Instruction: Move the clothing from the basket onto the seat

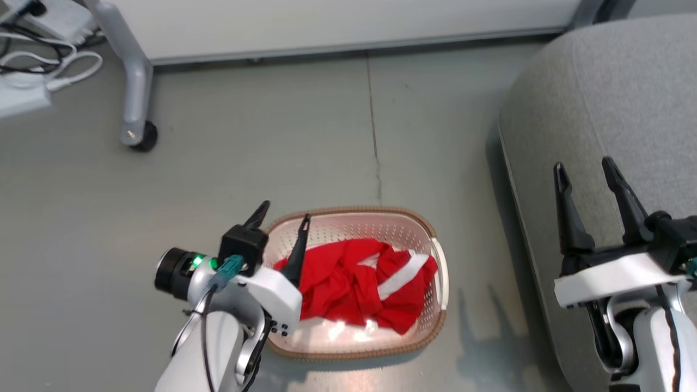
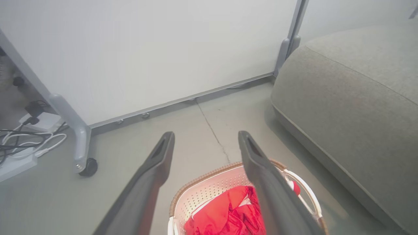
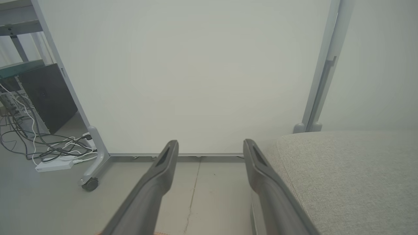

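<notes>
- Clothing (image 1: 348, 288) of bright red fabric with a broad white band is seen crumpled in a heap inside the basket (image 1: 381, 223), reaching up to about the rim at the right end.
- A grey floor (image 1: 272, 163) is crossed by a thin crack (image 1: 375, 158) that runs toward the basket's far rim.
- The seat (image 1: 610, 109), grey and upholstered with rounded edges, is placed on the robot's right, near the basket but apart from it.
- A white panel (image 1: 326, 22) on a grey leg with a dark caster (image 1: 144, 136) is set behind the basket. White and black cables (image 1: 32, 60) are piled at its left.
- The basket is set on the floor, its cream perforated walls edged by a brown woven-look rim.
- The right gripper (image 1: 584, 166) is held in front of the seat's near edge with its fingers spread wide. Nothing is held between them.
- The left gripper (image 1: 284, 212) is held at the basket's left end with its fingers parted and nothing clasped. In the head view one finger crosses the edge of the red fabric. Whether it is touched cannot be told.
- A green light (image 1: 197, 261) is lit on the left wrist.
</notes>
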### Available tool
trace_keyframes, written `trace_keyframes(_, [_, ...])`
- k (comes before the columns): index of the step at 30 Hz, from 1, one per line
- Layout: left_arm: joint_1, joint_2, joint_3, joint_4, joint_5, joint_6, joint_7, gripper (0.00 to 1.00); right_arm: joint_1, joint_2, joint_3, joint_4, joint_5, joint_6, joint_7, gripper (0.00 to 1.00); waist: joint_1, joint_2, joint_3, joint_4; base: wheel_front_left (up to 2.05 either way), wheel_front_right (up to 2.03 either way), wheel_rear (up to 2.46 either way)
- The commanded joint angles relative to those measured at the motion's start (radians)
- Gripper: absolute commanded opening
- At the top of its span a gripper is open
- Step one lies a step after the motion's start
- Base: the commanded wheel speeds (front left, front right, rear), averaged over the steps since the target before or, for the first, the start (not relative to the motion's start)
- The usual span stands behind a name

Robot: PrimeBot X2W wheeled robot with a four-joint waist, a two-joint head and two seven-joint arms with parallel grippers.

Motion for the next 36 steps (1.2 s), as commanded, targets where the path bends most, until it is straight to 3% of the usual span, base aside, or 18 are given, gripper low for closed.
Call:
trace_keyframes(1, [-0.030, 0.001, -0.010, 0.022, 0.011, -0.007, 0.005, 1.00, -0.020, -0.004, 0.005, -0.009, 0.002, 0.002, -0.008, 1.00, 0.0000, -0.0001, 0.077, -0.045, 0.00, 0.00, 0.00])
trace_keyframes(15, [-0.304, -0.012, -0.202, 0.447, 0.137, -0.081, 0.046, 1.00, -0.168, 0.001, 0.055, -0.052, 0.051, 0.002, -0.082, 1.00, 0.0000, -0.0001, 0.356, -0.206, 0.00, 0.00, 0.00])
trace_keyframes(23, [-0.451, 0.025, -0.291, 0.681, 0.227, -0.111, 0.143, 1.00, -0.222, 0.002, 0.082, -0.047, 0.117, 0.002, -0.129, 1.00, 0.0000, -0.0001, 0.488, -0.284, 0.00, 0.00, 0.00])
trace_keyframes(28, [-0.524, 0.067, -0.352, 0.780, 0.286, -0.120, 0.186, 1.00, -0.253, 0.002, 0.107, -0.039, 0.151, 0.002, -0.147, 1.00, 0.0000, -0.0001, 0.557, -0.322, 0.00, 0.00, 0.00])
trace_keyframes(34, [-0.576, 0.116, -0.377, 0.848, 0.310, -0.090, 0.205, 1.00, -0.284, 0.002, 0.132, -0.027, 0.191, 0.002, -0.154, 1.00, 0.0000, -0.0001, 0.601, -0.352, 0.00, 0.00, 0.00])
trace_keyframes(35, [-0.580, 0.124, -0.385, 0.854, 0.318, -0.089, 0.202, 0.36, -0.288, 0.002, 0.133, -0.030, 0.195, 0.002, -0.154, 1.00, 0.0000, -0.0001, 0.605, -0.355, 0.00, 0.00, 0.00])
trace_keyframes(36, [-0.586, 0.129, -0.392, 0.857, 0.321, -0.085, 0.194, 0.00, -0.290, 0.002, 0.134, -0.032, 0.199, 0.002, -0.155, 1.00, 0.0000, -0.0001, 0.607, -0.357, 0.00, 0.00, 0.00])
